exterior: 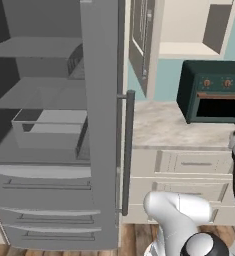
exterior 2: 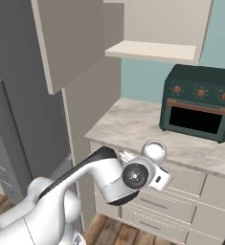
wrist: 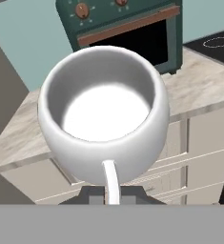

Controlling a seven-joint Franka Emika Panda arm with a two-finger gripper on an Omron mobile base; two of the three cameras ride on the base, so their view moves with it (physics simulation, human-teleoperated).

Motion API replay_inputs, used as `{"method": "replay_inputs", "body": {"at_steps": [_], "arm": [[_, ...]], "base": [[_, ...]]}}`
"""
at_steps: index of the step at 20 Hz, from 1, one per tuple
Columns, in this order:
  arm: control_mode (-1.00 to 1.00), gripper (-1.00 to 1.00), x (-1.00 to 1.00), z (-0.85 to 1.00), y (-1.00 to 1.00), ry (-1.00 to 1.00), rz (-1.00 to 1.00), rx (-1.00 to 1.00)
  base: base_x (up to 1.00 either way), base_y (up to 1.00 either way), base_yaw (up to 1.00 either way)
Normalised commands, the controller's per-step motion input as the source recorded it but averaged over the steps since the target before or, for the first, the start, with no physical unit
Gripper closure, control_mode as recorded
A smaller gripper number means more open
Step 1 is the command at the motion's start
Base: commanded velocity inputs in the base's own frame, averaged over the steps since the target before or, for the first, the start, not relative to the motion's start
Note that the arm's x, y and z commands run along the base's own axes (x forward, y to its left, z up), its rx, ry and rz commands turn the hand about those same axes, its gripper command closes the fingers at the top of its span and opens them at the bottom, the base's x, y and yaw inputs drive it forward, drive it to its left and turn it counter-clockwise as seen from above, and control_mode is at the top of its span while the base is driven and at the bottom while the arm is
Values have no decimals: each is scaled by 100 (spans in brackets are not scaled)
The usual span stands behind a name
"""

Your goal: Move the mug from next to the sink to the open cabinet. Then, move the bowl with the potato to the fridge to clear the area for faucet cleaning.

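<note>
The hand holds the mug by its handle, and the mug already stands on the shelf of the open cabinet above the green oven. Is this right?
Not quite. The hand does hold the mug by its handle, but the mug hangs in the air in front of the counter, below the cabinet shelf. The right base view shows this.

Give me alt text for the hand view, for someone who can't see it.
A white mug fills the foreground, seen from above with its empty inside showing, its handle pointing down into the shut end effector. Behind it stands a dark green toaster oven on a marbled counter, with cream drawers below.
</note>
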Motion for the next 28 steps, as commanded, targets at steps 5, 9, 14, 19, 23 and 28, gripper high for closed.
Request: {"method": "replay_inputs", "body": {"at_steps": [5,9,14,19,23,28], "arm": [[100,100,0,0,0,0,0,0],[100,100,0,0,0,0,0,0],[100,100,0,0,0,0,0,0],[100,100,0,0,0,0,0,0],[100,100,0,0,0,0,0,0],[100,100,0,0,0,0,0,0]], "base": [[35,-51,0],[23,-54,0],[51,-4,0],[80,16,0],[78,19,0],[49,42,0]]}}
